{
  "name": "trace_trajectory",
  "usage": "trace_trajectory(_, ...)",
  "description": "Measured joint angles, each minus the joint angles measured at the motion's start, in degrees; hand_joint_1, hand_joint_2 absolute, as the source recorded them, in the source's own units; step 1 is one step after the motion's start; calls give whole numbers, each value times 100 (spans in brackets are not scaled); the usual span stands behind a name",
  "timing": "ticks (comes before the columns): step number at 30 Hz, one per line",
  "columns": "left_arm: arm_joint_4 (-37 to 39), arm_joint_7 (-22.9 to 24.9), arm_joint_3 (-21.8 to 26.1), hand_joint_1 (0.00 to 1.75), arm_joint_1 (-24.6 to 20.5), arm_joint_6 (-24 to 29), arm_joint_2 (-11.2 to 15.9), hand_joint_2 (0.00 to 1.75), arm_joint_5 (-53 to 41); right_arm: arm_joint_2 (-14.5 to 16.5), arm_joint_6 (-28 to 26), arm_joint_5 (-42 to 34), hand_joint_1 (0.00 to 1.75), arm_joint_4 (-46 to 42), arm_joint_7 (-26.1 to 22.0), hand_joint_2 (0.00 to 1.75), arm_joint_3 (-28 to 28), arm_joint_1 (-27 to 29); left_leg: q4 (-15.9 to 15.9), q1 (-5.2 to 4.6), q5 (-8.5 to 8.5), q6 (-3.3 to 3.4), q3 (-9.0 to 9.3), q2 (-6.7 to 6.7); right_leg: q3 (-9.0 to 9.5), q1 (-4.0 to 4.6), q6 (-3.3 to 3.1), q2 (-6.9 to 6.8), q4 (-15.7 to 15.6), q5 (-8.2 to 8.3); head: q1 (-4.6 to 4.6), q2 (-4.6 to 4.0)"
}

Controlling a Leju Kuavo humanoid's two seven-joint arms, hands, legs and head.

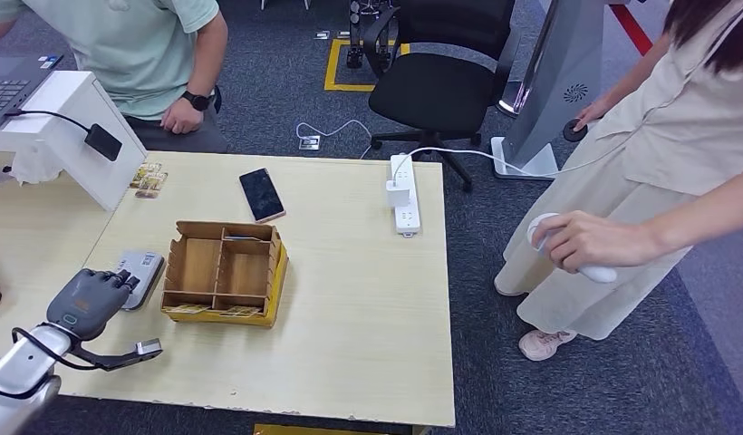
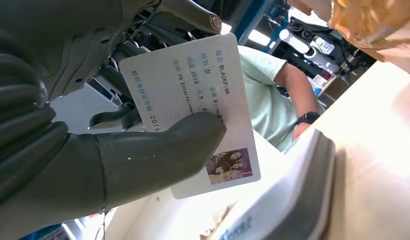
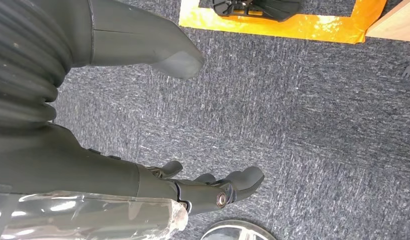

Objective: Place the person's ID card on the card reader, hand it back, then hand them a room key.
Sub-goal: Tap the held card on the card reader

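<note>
Pinching ID card (image 2: 193,100) – left robot hand (image 1: 89,302), card reader (image 1: 143,275) half-hidden

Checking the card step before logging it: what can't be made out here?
- ID card: left wrist view, thumb covers part of the print.
- Card reader: head view, left hand hides part of it.
- Right hand: right wrist view, fingers partly cut off.

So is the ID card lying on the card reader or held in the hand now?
Held. The left hand pinches the ID card above the card reader.
</note>
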Motion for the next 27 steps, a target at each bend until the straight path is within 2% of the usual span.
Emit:
trace_trajectory(12,297,-45,-192,175,-238,-117,-320,175,26,0,-4,19,0,0,-38,175,0,-2,0,0,0,0,2,-1,4,0,1,-2,0,1,0,0)
trace_trajectory(27,373,-37,-423,175,-399,-544,-368,175,218,0,-7,-68,0,-1,-97,175,0,-9,0,0,1,-1,4,-1,6,0,1,-2,1,2,-1,0)
